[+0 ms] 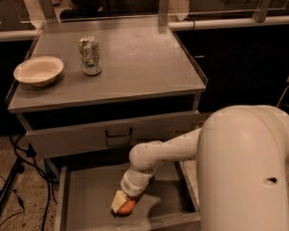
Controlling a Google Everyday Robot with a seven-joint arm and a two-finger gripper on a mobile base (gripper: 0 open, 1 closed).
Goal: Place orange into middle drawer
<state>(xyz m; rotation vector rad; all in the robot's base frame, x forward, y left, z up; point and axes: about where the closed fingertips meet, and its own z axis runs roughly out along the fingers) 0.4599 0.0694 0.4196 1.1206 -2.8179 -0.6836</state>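
The gripper (122,204) hangs low inside the open middle drawer (86,196), its 2 fingers clamped on the orange (128,206), which sits at or just above the bare grey floor near the front wall. The white arm (164,150) reaches in from 3 o'clock, bends at a rounded elbow and points down toward 7 o'clock. At 12 o'clock of the gripper is the shut drawer front (77,138) with its dark loop handle (118,137). On the cabinet top (135,57) above, a drinks can (90,56) stands upright with a cream bowl (38,70) at its 8 o'clock, apart from it
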